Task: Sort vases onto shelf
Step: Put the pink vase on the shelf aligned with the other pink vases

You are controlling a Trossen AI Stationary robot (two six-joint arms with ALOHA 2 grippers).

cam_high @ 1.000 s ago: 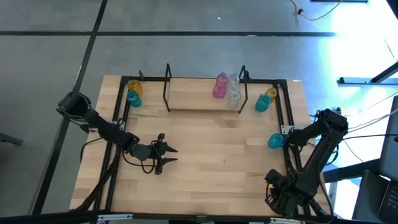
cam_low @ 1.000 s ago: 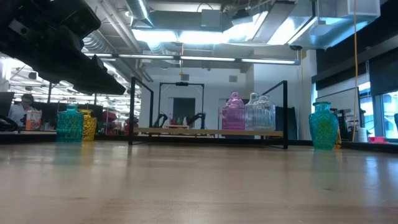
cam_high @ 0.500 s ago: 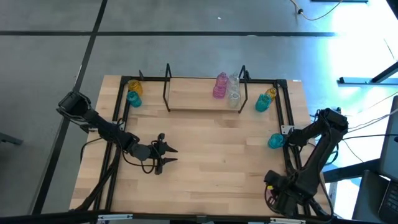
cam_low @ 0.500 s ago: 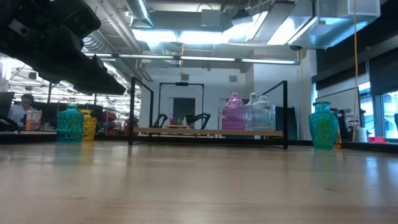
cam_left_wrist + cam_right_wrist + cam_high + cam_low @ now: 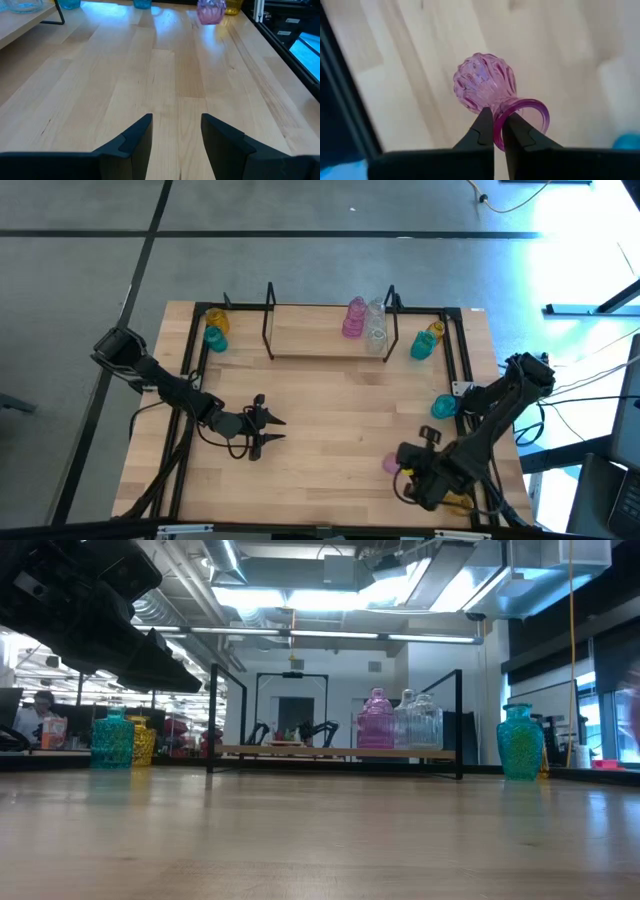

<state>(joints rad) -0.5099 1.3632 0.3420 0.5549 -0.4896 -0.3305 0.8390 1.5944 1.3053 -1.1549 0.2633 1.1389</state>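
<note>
Grey floor (image 5: 300,260) surrounds the table; ceiling lights (image 5: 330,595) glow overhead.

Bright overhead light; blurred wrist background

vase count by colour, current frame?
Pink: 2, one on the shelf at, one pinched at its rim by the right gripper at
Clear: 2, on the shelf
Teal: 3, at
Yellow: 3, at
Total: 10 vases
</note>
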